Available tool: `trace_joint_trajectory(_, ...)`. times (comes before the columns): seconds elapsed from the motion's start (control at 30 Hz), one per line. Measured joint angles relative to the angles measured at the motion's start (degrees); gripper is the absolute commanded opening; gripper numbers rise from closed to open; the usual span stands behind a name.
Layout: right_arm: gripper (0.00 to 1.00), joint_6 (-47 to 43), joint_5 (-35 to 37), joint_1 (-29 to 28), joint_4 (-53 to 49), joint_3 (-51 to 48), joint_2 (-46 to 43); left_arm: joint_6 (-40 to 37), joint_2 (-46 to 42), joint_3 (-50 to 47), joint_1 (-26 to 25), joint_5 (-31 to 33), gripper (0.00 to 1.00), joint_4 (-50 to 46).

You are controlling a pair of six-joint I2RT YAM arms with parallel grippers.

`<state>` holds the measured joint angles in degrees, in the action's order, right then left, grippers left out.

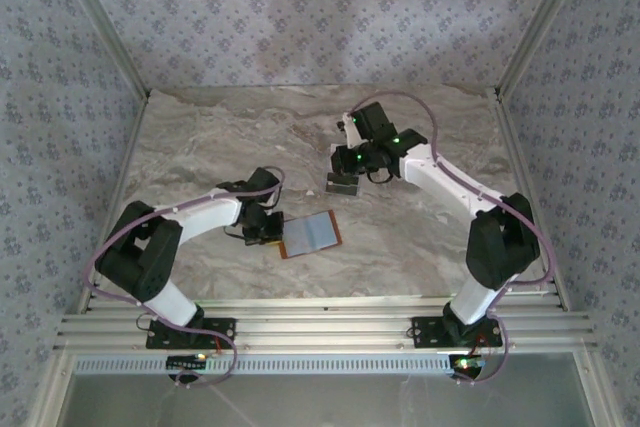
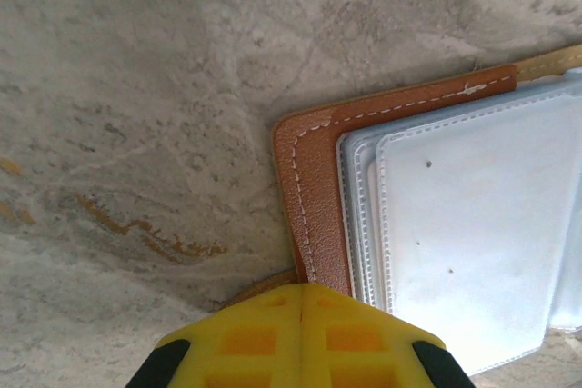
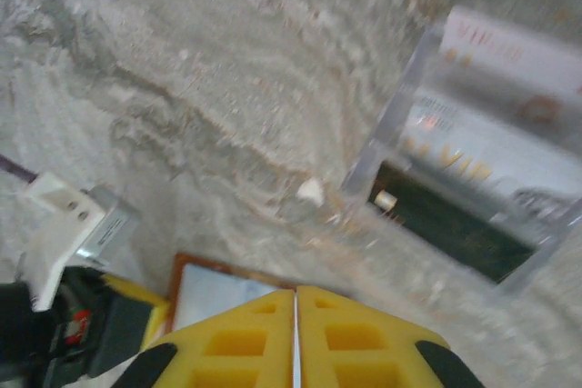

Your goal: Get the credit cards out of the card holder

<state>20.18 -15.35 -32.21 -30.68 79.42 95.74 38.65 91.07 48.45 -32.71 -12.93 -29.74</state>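
The card holder (image 1: 310, 234) lies open on the marble table, a brown leather wallet with pale grey-blue pockets (image 2: 473, 243) facing up. My left gripper (image 2: 303, 288) is shut on its stitched left rim (image 2: 314, 197), at the wallet's left side (image 1: 270, 231). My right gripper (image 1: 345, 169) hovers at the table's middle back, over a clear plastic rack (image 1: 343, 185). Its yellow jaws (image 3: 296, 290) are slightly open with nothing showing between them. Credit cards (image 3: 491, 156) stand in that rack, one pale, one silvery and one dark (image 3: 446, 224). This view is blurred.
Patterned walls and metal frame posts close in the table on three sides. In the right wrist view, the left arm's wrist and its white connector (image 3: 64, 215) sit beside the card holder (image 3: 218, 290). Bare marble lies between the rack and the card holder.
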Motion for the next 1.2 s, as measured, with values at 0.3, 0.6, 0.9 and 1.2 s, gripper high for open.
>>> trace_joint_trajectory(0.3, 0.20, 9.3, -5.1, -9.2, 0.1, -3.3, 5.7, 0.0, -1.7, -3.8, 3.0, -5.4, 0.01, 4.8)
trace_joint_trajectory(0.6, 0.21, 15.6, -10.8, -15.3, 6.1, -4.5, 12.9, -0.5, -2.1, -6.3, 4.2, -9.3, 0.01, 9.7)
trace_joint_trajectory(0.9, 0.19, 17.6, -11.9, -16.9, 8.6, -4.5, 18.4, -1.7, -2.2, -7.7, 5.7, -12.0, 0.01, 11.5)
trace_joint_trajectory(1.2, 0.26, 17.3, -9.0, -16.9, 7.0, -4.0, 19.1, -2.8, -2.2, -7.7, 6.0, -12.4, 0.01, 11.5)
